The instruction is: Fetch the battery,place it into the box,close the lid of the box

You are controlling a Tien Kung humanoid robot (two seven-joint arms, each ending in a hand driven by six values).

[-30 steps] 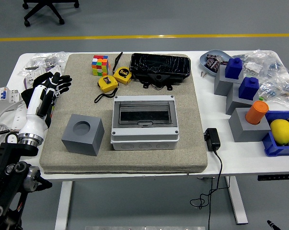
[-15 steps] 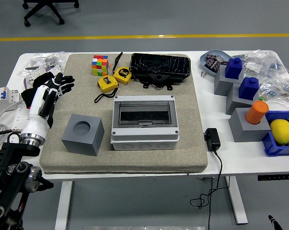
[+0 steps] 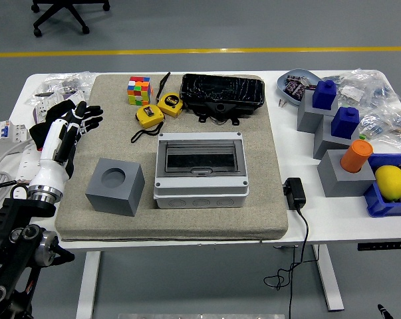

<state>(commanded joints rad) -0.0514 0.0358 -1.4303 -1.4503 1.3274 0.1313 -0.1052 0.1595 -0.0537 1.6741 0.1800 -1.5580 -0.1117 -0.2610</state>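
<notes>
A grey plastic box (image 3: pixel 200 171) with a dark see-through lid lying flat and shut sits mid-mat. Small dark battery-like pieces lie in a blue dish (image 3: pixel 288 78) at the back right. They are too small to tell for sure. My left hand (image 3: pixel 77 118), in a black and white glove, hovers over the mat's left edge. Its fingers are spread and hold nothing. It is well left of the box and far from the dish. The right arm is out of view but for a fingertip at the bottom right edge.
A grey cube with a round recess (image 3: pixel 115 187) stands between my hand and the box. Behind are a colour cube (image 3: pixel 139 90), two yellow tape measures (image 3: pixel 149 116) and a black case (image 3: pixel 221 93). Right: power adapter (image 3: pixel 294 192), grey blocks, orange cylinder (image 3: pixel 356 155), lemon (image 3: pixel 390 181).
My left hand has held still. Only my right hand's fingertip has moved, slightly right.
</notes>
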